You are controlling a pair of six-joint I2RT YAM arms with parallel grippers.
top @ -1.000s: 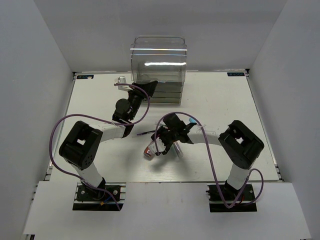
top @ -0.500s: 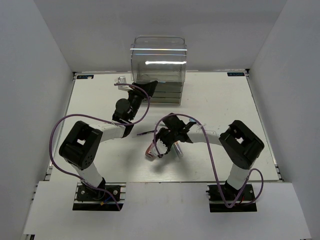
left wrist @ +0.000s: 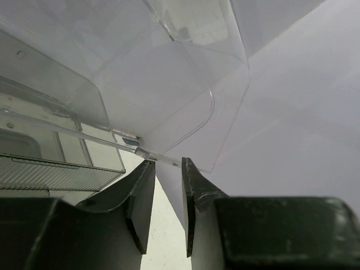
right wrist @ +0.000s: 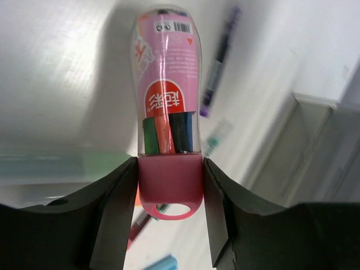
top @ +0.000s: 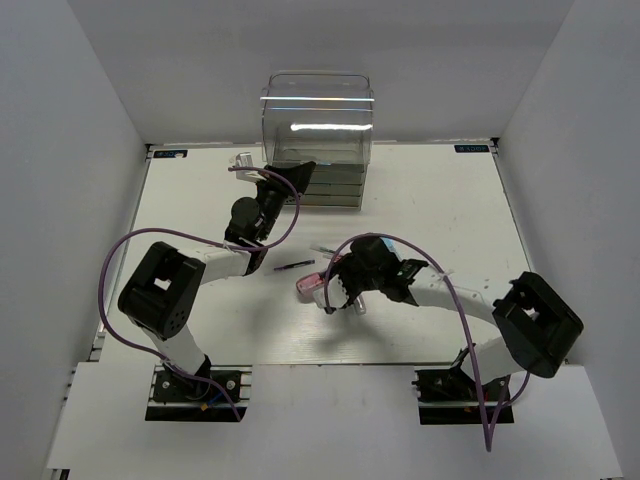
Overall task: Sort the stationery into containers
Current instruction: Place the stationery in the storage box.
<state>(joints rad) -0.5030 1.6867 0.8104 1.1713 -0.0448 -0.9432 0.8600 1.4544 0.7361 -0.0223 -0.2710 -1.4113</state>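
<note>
Pink plastic fills my right wrist view: the chunky pink-and-clear tube (right wrist: 167, 84), with markers packed inside it, is pinched at its pink cap end by the right tool (right wrist: 170, 188), one finger (right wrist: 121, 208) pressed against each side. From above, that tube (top: 310, 285) sits in front of the clear plastic desk organizer (top: 318, 120), well apart from it, over the white desk (top: 430, 200). I cannot tell whether it touches the surface. A thin dark pen (top: 298, 266) lies between the organizer and the tube, close to the tube.

My left tool (top: 285, 185) is at the organizer's front left corner, beside its stacked greyish drawers (left wrist: 56, 171). Seen from its wrist, the left tool (left wrist: 166, 169) has only a slim gap between its fingers. The organizer's clear lower lip crosses right at the tips, and I cannot tell whether they bite on it.
</note>
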